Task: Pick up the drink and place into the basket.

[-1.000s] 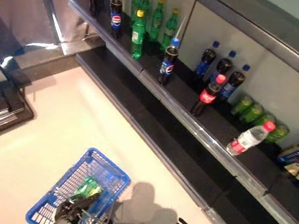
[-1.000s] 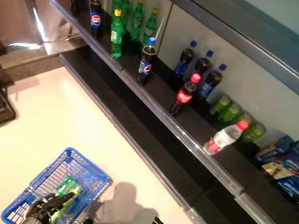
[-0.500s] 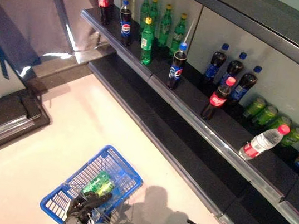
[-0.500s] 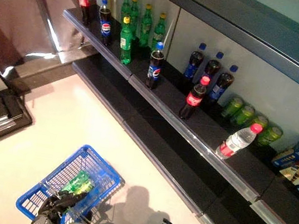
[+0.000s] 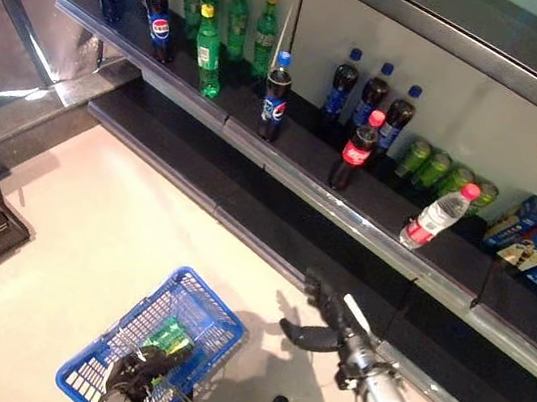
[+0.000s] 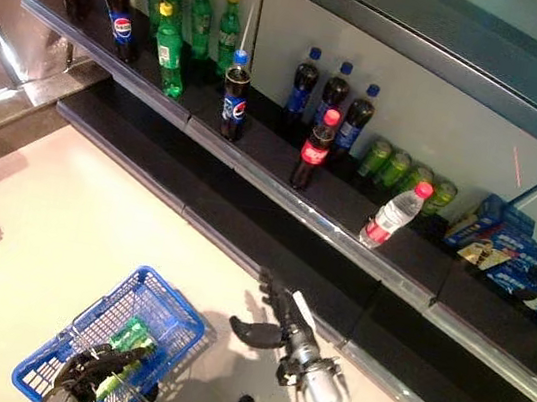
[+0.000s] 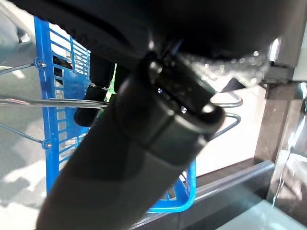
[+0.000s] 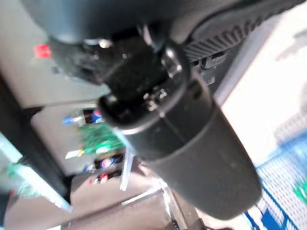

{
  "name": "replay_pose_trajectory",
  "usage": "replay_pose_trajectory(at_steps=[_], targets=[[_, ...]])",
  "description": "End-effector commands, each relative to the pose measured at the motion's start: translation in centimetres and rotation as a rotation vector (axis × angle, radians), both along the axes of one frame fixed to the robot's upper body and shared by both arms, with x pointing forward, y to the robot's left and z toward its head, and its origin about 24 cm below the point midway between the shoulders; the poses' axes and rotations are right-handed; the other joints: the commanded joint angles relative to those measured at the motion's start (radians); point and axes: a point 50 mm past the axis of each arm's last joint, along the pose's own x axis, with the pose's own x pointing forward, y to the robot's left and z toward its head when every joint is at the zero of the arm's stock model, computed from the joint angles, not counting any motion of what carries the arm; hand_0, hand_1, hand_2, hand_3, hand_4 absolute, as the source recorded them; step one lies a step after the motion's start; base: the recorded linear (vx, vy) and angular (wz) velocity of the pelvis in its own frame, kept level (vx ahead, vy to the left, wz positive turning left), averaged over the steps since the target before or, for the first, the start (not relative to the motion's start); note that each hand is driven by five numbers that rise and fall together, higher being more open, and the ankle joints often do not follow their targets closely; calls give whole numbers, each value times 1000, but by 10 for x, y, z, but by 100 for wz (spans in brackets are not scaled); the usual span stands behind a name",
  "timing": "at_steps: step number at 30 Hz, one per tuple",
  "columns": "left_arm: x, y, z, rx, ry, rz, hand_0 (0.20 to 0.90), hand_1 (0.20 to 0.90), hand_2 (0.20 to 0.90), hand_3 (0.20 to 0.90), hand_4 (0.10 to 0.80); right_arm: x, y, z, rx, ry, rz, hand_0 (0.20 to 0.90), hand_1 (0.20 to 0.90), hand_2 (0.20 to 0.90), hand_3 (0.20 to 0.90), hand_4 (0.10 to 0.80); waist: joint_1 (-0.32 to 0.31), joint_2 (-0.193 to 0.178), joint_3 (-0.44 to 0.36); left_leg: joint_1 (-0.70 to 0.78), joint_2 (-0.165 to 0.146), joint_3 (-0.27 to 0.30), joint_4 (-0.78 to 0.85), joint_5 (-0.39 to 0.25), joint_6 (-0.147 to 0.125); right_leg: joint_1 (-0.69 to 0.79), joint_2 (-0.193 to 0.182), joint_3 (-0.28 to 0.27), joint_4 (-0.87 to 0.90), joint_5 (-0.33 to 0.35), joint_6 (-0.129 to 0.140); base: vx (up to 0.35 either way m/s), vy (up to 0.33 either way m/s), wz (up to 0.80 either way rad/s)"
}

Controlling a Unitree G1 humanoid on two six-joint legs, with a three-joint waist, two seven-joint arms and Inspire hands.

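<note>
While its fingers curl round the wire handle [image 7: 29, 101] of the blue basket [image 5: 195, 303], the left hand [image 5: 136, 375] sits at the basket's near end. A green drink [image 5: 168, 335] already lies inside the basket, just beyond that hand. Spread and holding nothing, the right hand [image 5: 321, 320] hangs above the pale floor [image 5: 93, 225], to the right of the basket and apart from it. Beyond the basket runs a dark shelf [image 5: 367, 216]; on it stand cola bottles [image 5: 355, 151] and green bottles [image 5: 208, 50], with a clear water bottle [image 5: 435, 217] standing upright toward its right end
</note>
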Motion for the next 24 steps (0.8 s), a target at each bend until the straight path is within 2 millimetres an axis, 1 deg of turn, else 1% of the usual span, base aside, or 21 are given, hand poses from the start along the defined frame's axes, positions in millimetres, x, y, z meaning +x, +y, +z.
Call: replay_pose_trajectory(at_steps=[1,4,5,6,7,8,9,10,11,12,13,17,20,24], targets=[[-15,22,8,134,-40,-64,300,300,300,200,100,20,-12,73,48,-341,-10,900,900,900,900,800,4,11,-75,-9,23,-42,99,-96,-11,-34,-34,-17,86,-31,43,33,-39,0],[-21,14,4,120,-30,-103,300,300,300,200,100,18,-24,99,23,-477,-76,900,900,900,900,800,-4,18,-93,16,25,-43,72,-93,-16,-15,-32,-22,69,-32,43,46,-11,2],[-21,11,4,115,-30,-123,300,300,300,200,100,17,-32,115,19,-571,-136,900,900,900,900,800,-6,22,-101,28,23,-40,60,-93,-16,-3,-34,-25,55,-28,46,60,4,4],[-22,11,4,115,-30,-127,300,300,300,200,100,17,-34,119,18,-595,-150,900,900,900,900,800,-6,23,-102,31,23,-40,59,-94,-16,0,-34,-26,52,-27,46,65,6,8],[-22,9,3,114,-28,-141,300,300,300,200,100,18,-41,134,26,-680,-224,900,900,900,900,800,-6,27,-107,37,23,-39,58,-97,-17,3,-35,-27,50,-27,47,39,5,7],[-22,9,3,113,-27,-148,300,300,300,200,100,18,-44,140,33,-716,-254,900,900,900,900,800,-6,29,-108,39,23,-38,60,-99,-17,4,-36,-26,51,-28,47,47,8,5],[-21,8,3,114,-24,-163,300,300,300,200,100,19,-49,150,59,-782,-325,900,900,900,900,800,-7,33,-110,39,25,-37,67,-103,-18,4,-36,-24,56,-30,47,40,9,0],[-22,7,2,111,-20,-170,300,300,300,200,100,21,-53,156,73,-818,-377,900,900,900,900,800,-6,36,-112,42,24,-38,69,-106,-19,5,-35,-22,57,-31,46,42,7,-2],[-22,7,2,110,-18,-172,300,300,300,200,100,21,-55,158,75,-832,-402,900,900,900,900,800,-5,38,-113,43,24,-37,70,-107,-19,6,-35,-22,57,-32,45,56,7,-5],[-23,5,1,105,-12,-180,300,300,300,200,100,22,-59,165,80,-893,-482,900,900,900,900,800,-3,43,-114,47,24,-36,71,-109,-18,8,-35,-22,55,-33,44,66,6,-4],[-26,4,-1,103,-7,-189,300,300,300,200,100,24,-62,169,111,-917,-536,900,900,900,900,800,0,47,-116,49,24,-35,72,-111,-18,11,-35,-24,54,-35,43,72,4,-4],[-31,2,-3,99,5,-221,300,300,300,200,100,24,-76,179,166,-985,-712,900,900,900,900,800,11,54,-113,43,25,-38,92,-120,-17,9,-39,-31,65,-43,40,54,-12,-2],[-31,3,-3,100,5,-238,300,300,300,200,100,26,-81,182,192,-999,-801,900,900,900,900,800,17,62,-97,27,24,-48,107,-119,-19,-5,-41,-39,82,-45,38,0,0,0],[-21,4,-1,111,0,-253,300,300,300,200,100,34,-86,181,191,-1007,-924,900,900,900,900,800,26,74,-62,-10,20,-65,140,-117,-19,-38,-43,-48,116,-49,31,0,0,0]])
